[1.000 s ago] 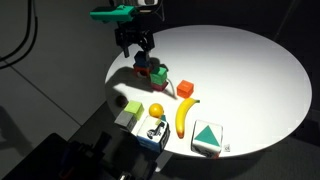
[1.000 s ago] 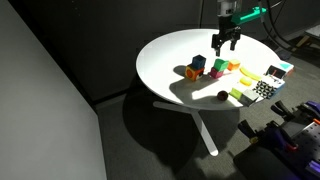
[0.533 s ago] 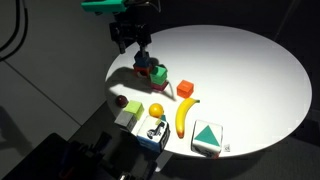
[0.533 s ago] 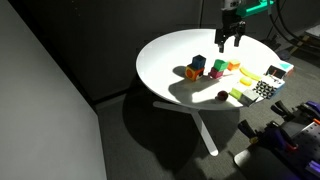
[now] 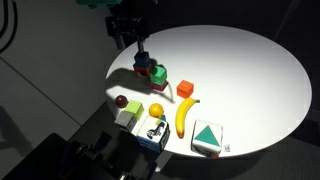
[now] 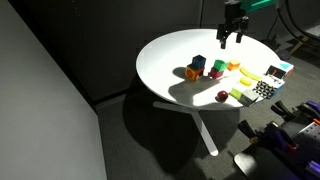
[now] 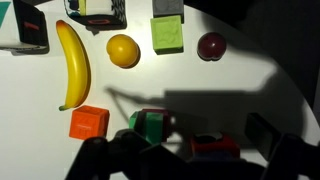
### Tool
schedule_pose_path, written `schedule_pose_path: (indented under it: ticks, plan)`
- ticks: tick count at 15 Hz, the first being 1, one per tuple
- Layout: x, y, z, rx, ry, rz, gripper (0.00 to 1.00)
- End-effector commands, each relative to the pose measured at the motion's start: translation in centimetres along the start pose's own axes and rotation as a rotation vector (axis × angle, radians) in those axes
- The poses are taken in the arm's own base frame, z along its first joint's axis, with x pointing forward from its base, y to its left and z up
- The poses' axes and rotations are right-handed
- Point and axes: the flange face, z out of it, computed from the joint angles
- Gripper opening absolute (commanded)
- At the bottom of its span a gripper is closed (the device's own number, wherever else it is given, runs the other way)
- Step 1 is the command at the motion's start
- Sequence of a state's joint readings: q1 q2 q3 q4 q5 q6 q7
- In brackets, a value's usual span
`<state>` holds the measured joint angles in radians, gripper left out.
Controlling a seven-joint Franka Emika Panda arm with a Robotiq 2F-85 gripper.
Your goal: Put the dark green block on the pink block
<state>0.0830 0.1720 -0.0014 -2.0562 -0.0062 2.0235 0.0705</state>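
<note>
Dark green block [image 7: 152,126], small, plain and shadowed, sits atop the pink block [image 6: 213,74] in the cluster near the white table's [image 5: 240,70] edge, with a red cube [image 7: 214,148] just beside. The gripper [image 5: 133,42] hangs above, jaws spread wide, holding nothing.

The gripper [image 5: 133,40] hung pointing straight down, its jaws spread apart and gripping nothing. Above it the arm [image 6: 258,6] reached in sideways from the frame's upper edge. In the wrist view, its dark fingers [image 7: 95,160] stood wide apart.
</note>
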Motion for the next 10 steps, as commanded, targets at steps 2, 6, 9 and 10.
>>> schedule_pose_path:
  ticks: [2,6,9,10]
  plan:
    - [-0.97,0.12,-0.67,0.014,0.033,0.011,1.0]
    - [-0.2,0.02,-0.18,0.001,0.015,0.0,1.0]
    - [-0.21,0.02,-0.18,0.001,0.015,0.0,1.0]
    - [-0.21,0.02,-0.17,0.001,0.015,0.0,1.0]
